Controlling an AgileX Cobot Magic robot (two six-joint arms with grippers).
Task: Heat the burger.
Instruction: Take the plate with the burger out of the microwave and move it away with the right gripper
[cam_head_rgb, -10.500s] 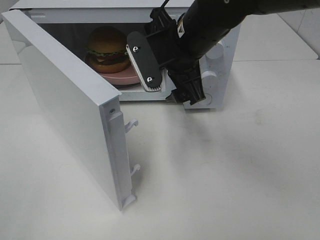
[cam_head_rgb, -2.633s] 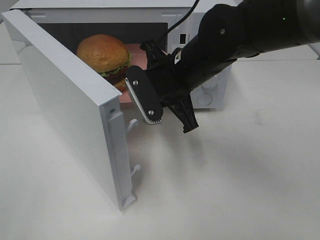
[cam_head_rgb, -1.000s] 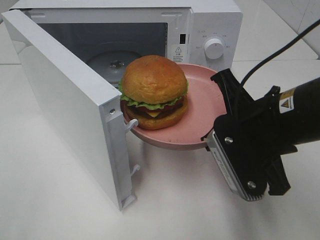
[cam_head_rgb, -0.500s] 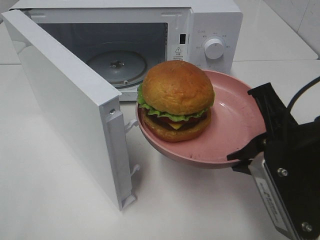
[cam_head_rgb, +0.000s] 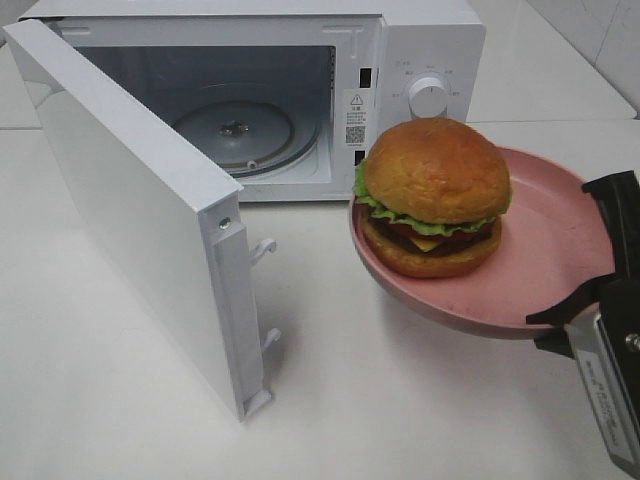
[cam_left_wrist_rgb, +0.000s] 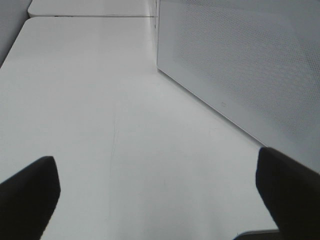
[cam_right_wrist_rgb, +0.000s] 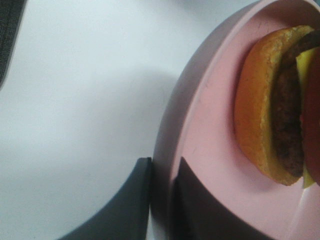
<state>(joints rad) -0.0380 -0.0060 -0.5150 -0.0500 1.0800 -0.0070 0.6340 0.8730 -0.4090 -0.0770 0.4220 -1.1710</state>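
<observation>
The burger (cam_head_rgb: 433, 195), with a golden-brown bun, lettuce and a dark patty, sits on a round pink plate (cam_head_rgb: 560, 235). The plate is in the air to the right of the microwave's opening. My right gripper (cam_head_rgb: 590, 290) is shut on the plate's near-right rim. In the right wrist view its two dark fingers (cam_right_wrist_rgb: 137, 200) pinch the pink rim (cam_right_wrist_rgb: 210, 150), with the burger (cam_right_wrist_rgb: 270, 110) just beyond. My left gripper (cam_left_wrist_rgb: 160, 195) is open and empty over bare table, beside a white perforated wall. It is out of the exterior view.
The white microwave (cam_head_rgb: 420, 50) stands at the back with its door (cam_head_rgb: 130, 190) swung wide open toward the front left. Its glass turntable (cam_head_rgb: 235, 128) is bare. A round dial (cam_head_rgb: 430, 97) is on the right panel. White table (cam_head_rgb: 400, 400) lies in front.
My right gripper has drawn the plate with the burger out of the microwave cavity, then right and toward the front. The turntable now shows bare.
</observation>
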